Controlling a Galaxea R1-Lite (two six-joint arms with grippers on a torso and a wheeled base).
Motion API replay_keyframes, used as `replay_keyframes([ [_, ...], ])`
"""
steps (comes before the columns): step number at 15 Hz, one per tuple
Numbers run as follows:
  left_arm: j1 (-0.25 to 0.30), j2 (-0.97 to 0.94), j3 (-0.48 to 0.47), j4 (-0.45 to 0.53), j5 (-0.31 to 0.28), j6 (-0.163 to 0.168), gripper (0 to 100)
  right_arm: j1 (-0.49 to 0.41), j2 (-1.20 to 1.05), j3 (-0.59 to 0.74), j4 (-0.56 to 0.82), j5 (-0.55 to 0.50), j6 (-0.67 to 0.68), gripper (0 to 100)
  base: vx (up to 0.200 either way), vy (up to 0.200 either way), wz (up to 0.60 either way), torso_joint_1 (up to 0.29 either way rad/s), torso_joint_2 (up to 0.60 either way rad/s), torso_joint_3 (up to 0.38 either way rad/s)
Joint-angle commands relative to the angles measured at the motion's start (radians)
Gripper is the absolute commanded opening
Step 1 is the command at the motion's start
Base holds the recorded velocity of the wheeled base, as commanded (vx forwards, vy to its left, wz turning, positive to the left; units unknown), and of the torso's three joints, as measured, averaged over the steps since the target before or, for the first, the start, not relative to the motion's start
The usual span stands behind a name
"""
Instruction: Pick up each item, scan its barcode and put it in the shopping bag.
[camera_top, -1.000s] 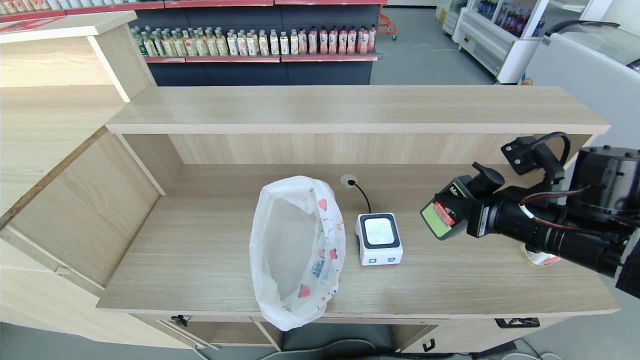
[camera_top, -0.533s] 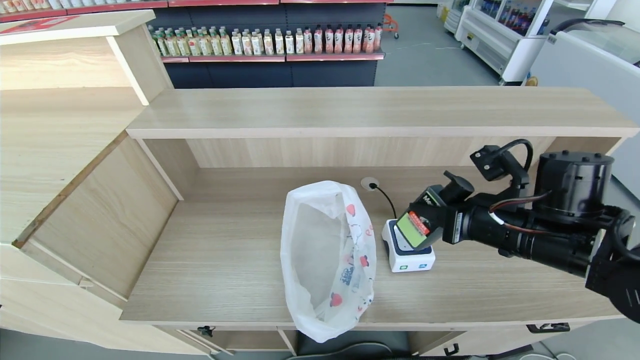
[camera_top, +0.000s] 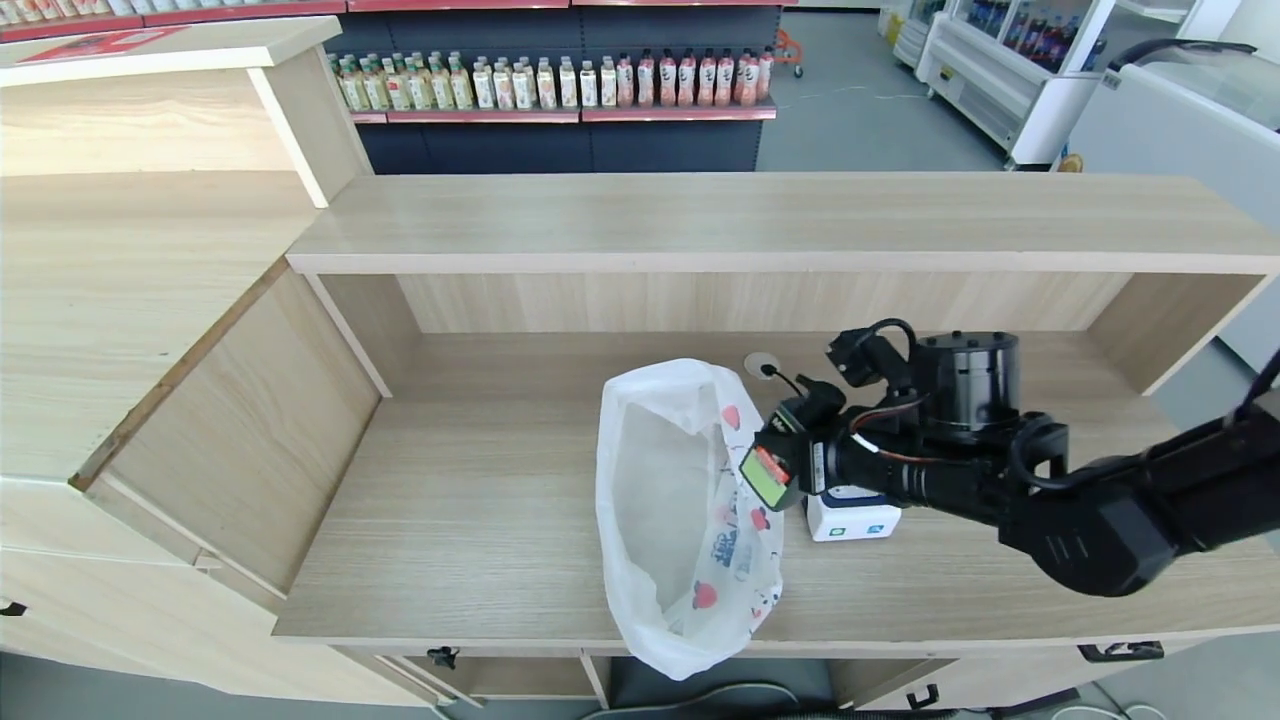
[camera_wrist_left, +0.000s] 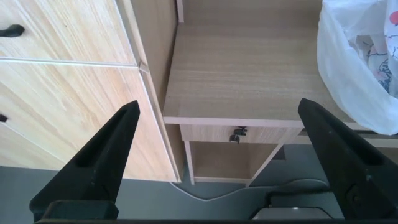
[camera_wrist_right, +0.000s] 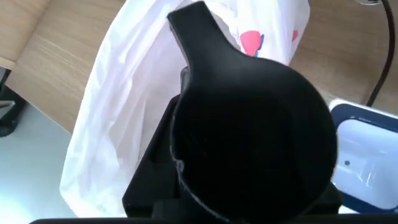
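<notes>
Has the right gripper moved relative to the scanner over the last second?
Yes. The right gripper, shut on the green-labelled item, has crossed from right of the scanner to its left, beside the shopping bag.

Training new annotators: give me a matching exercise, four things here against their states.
1 white plastic shopping bag with red prints
2 white box-shaped scanner
3 black container with green-and-red face
4 left gripper

A wide open, holding nothing
B held aloft at the bag's rim
C standing on the wooden counter
D partly hidden, right of the bag

Pairs: 1-C, 2-D, 3-B, 4-A
</notes>
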Motion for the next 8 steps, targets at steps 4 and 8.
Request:
replay_keyframes([
  [4, 0.001, 0.0, 0.0, 0.0, 0.0, 0.0, 100, 0.11, 0.22, -0.205, -0.001, -0.075, -0.066, 0, 0.0, 0.0, 0.0, 0.0, 0.0, 0.0],
  [8, 0.001, 0.0, 0.0, 0.0, 0.0, 0.0, 100, 0.117, 0.304, -0.228, -0.03, -0.075, -0.212, 0, 0.0, 0.0, 0.0, 0.0, 0.0, 0.0],
])
